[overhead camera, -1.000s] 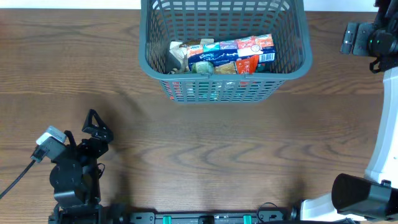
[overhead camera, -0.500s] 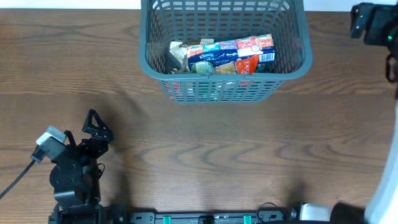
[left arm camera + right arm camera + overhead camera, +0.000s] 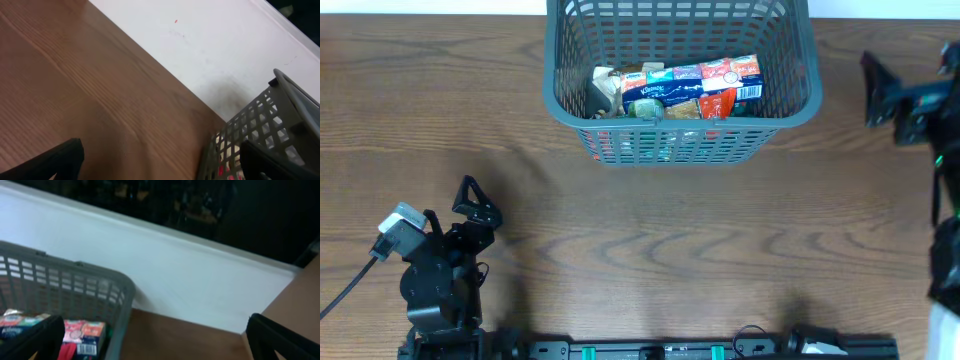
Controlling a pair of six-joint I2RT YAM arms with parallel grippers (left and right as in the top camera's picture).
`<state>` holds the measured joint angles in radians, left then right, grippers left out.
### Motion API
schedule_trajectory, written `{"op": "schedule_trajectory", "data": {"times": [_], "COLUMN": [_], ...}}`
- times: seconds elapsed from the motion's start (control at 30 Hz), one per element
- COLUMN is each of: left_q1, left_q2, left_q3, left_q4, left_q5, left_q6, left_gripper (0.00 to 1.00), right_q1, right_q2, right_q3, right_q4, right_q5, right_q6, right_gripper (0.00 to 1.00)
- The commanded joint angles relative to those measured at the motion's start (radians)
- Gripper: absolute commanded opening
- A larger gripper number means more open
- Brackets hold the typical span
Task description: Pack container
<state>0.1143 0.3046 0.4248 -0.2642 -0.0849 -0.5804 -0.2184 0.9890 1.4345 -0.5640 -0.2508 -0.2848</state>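
Both grippers open & empty; basket at far centre of surface.
L gripper (image 3: 475, 198) is parked near-left, jaws spread, well apart from the basket (image 3: 552, 90). R gripper (image 3: 878, 92) hangs just right of the basket wall, jaws wide, nothing held. Packets (image 3: 690, 85) lie inside; none loose on the surface (image 3: 670, 250), so packing looks done or nearly so. Prob best to keep the R arm high and clear of the rim, no nudging. Vs 1 s ago: R gripper has dropped from the far-right corner towards the basket; L unchanged.

Even overhead light, right wrist dim (blurry)
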Motion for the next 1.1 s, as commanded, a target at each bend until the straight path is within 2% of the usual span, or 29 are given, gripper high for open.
{"op": "schedule_trajectory", "data": {"times": [0.0, 0.23, 0.63, 1.07], "left_q1": [0.001, 0.001, 0.001, 0.001], "left_q2": [-0.009, -0.009, -0.009, -0.009], "left_q3": [-0.005, -0.005, -0.005, -0.005], "left_q4": [0.004, 0.004, 0.004, 0.004], "left_q5": [0.003, 0.003, 0.003, 0.003], "left_q6": [-0.009, -0.009, -0.009, -0.009], "left_gripper": [0.99, 0.99, 0.99, 0.99], "right_q1": [0.004, 0.004, 0.009, 0.017], "right_q2": [-0.098, -0.27, -0.518, -0.751], "right_q3": [-0.123, -0.342, -0.769, -1.049], "right_q4": [0.039, 0.089, 0.332, 0.464], "right_q5": [-0.02, -0.053, -0.18, -0.145], "right_q6": [-0.018, -0.019, -0.018, 0.033], "right_gripper": [0.99, 0.99, 0.99, 0.99]}}
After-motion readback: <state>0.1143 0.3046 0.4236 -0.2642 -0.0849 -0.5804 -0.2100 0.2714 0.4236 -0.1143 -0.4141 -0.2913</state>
